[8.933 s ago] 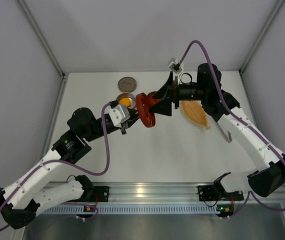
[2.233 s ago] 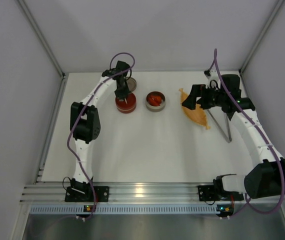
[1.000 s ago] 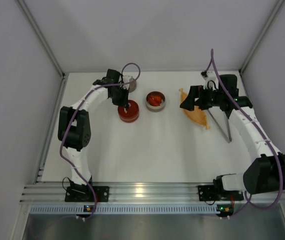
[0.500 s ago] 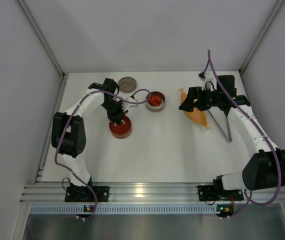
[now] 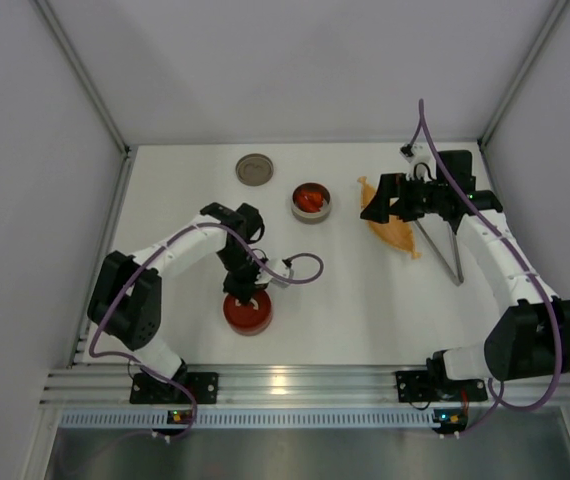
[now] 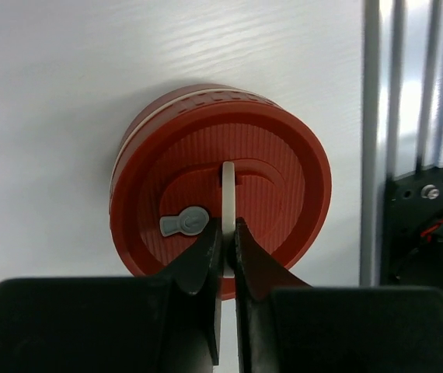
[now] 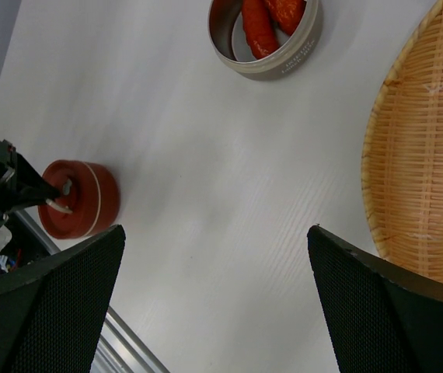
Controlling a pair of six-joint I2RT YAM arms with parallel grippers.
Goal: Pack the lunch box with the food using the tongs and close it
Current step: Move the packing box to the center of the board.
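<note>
Sitting near the front edge of the table (image 5: 365,300), left of centre, the red tin (image 5: 248,314) is upright with its ribbed lid on. A thin white handle (image 6: 228,194) stands on edge across the middle of the lid. In the left wrist view its long axis runs straight away from the camera, in line with the fingers. The left gripper (image 6: 226,233) is narrowed onto the near end of this handle, one finger on each flat side. It reaches down at a slant from the far side of the tin. Judgement: release calls for the jaws to part sideways off the handle, then a straight lift.

Further back, near mid-table, the open tin (image 7: 280,64) holds the red slices (image 7: 256,27). Its likely cover, the grey lid (image 5: 254,169), lies flat to the far left of it, well apart.

The tongs (image 5: 437,252) lie on the table just beside the right edge of the orange dish (image 5: 393,232). Their long axis runs far-left to near-right. The joined end appears to point toward the arm bases.

The right gripper (image 5: 371,203) hangs wide apart and empty over the dish's far end. The tongs lie to its right and nearer the bases. The right arm is the nearer one.
</note>
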